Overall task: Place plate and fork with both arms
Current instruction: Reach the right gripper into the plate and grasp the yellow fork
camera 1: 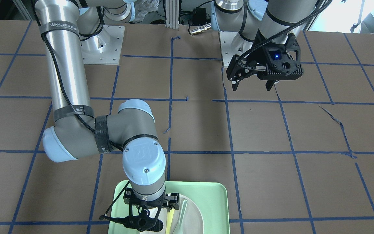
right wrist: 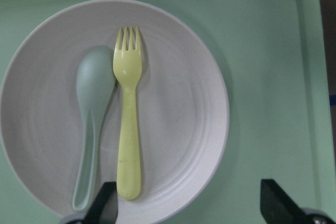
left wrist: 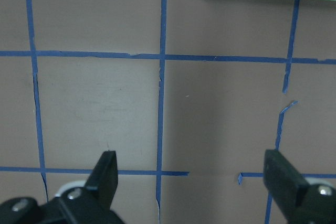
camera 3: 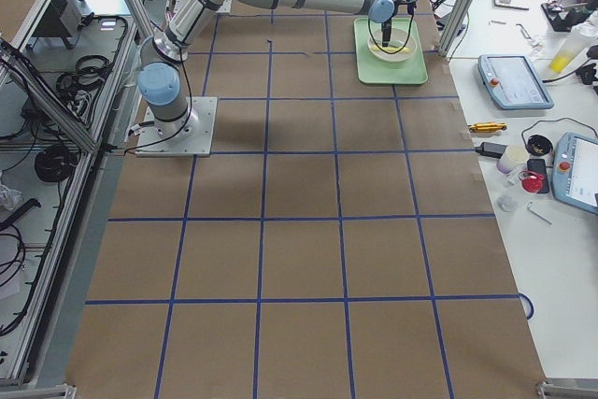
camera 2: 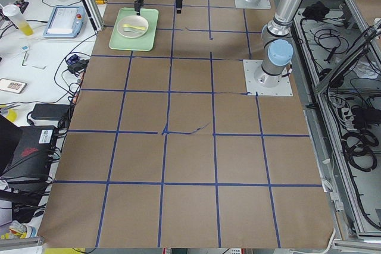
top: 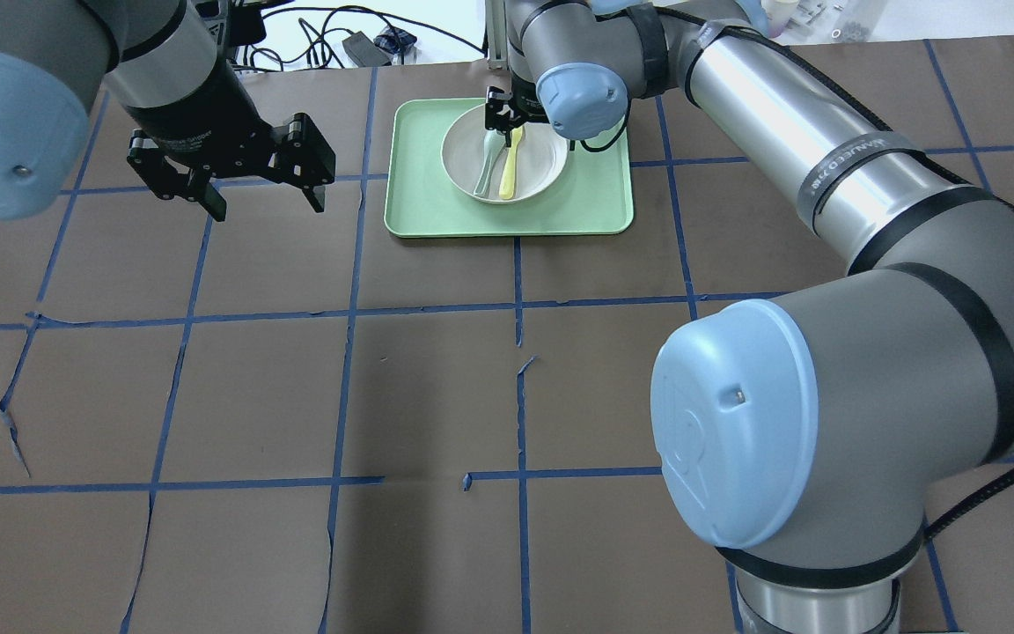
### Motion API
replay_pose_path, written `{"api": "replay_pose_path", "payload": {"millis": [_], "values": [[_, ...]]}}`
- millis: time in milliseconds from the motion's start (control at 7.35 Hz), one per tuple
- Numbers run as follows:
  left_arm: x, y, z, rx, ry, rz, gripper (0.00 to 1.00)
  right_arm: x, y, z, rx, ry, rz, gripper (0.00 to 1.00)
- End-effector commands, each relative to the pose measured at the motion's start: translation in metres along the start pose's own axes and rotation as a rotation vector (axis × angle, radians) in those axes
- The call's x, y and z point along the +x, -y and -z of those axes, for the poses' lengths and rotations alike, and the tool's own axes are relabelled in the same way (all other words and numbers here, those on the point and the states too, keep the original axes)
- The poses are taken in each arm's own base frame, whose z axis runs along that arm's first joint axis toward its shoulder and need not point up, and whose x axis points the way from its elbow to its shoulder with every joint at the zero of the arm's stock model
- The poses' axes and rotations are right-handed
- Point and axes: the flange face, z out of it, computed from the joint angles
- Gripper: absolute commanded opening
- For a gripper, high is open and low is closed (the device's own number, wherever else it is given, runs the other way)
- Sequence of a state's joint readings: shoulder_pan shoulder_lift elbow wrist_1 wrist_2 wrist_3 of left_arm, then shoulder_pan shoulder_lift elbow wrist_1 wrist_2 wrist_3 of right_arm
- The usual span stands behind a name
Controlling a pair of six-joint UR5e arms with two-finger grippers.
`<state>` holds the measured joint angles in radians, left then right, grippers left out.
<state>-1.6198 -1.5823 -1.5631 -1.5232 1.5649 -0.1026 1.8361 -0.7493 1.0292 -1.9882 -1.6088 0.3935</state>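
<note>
The off-white plate (right wrist: 181, 129) lies in the light-green tray (right wrist: 273, 66) at the table's far edge. The pale-yellow fork (right wrist: 129, 135) lies on the plate, tines away from my right gripper, beside a grey-green spoon (right wrist: 90, 124). My right gripper (right wrist: 190, 208) hangs open above the plate's far side, fingers straddling the fork's handle end, holding nothing. In the overhead view the plate (top: 544, 167), fork (top: 510, 165) and right gripper (top: 502, 113) also show. My left gripper (top: 267, 204) hovers open and empty over bare table left of the tray; it also shows in the left wrist view (left wrist: 194, 182).
The tray (top: 423, 207) sits by the far table edge. The brown tabletop (top: 437, 396) carries a grid of blue tape lines. My right arm's elbow (top: 736, 431) looms large over the near right of the overhead view.
</note>
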Motion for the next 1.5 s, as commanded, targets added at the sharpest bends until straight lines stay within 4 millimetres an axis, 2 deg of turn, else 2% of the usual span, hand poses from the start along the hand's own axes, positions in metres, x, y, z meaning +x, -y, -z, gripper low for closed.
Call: {"api": "replay_pose_path", "payload": {"millis": [0, 272, 680, 816, 952, 1088, 1361], "values": [[0.0, -0.002, 0.001, 0.001, 0.001, 0.0, 1.0, -0.018, -0.004, -0.035, -0.025, -0.001, 0.012, 0.87], [0.0, -0.002, 0.001, 0.001, 0.001, -0.001, 1.0, -0.024, -0.006, -0.041, -0.019, 0.006, 0.044, 0.82], [0.0, -0.003, -0.001, -0.005, 0.002, 0.0, 1.0, -0.03, -0.008, -0.066, -0.026, 0.028, 0.053, 0.78], [-0.001, -0.003, -0.001, -0.004, 0.003, 0.0, 1.0, -0.032, -0.007, -0.065, -0.011, 0.035, 0.054, 0.76], [0.0, -0.003, -0.001, -0.004, 0.002, 0.0, 1.0, -0.031, -0.006, -0.068, -0.012, 0.034, 0.053, 0.68], [-0.001, -0.003, -0.001, -0.003, 0.003, 0.0, 1.0, -0.031, -0.007, -0.07, -0.016, 0.034, 0.053, 0.55], [0.0, -0.003, -0.001, -0.004, 0.002, 0.0, 1.0, -0.033, -0.009, -0.076, -0.024, 0.039, 0.059, 0.54]]}}
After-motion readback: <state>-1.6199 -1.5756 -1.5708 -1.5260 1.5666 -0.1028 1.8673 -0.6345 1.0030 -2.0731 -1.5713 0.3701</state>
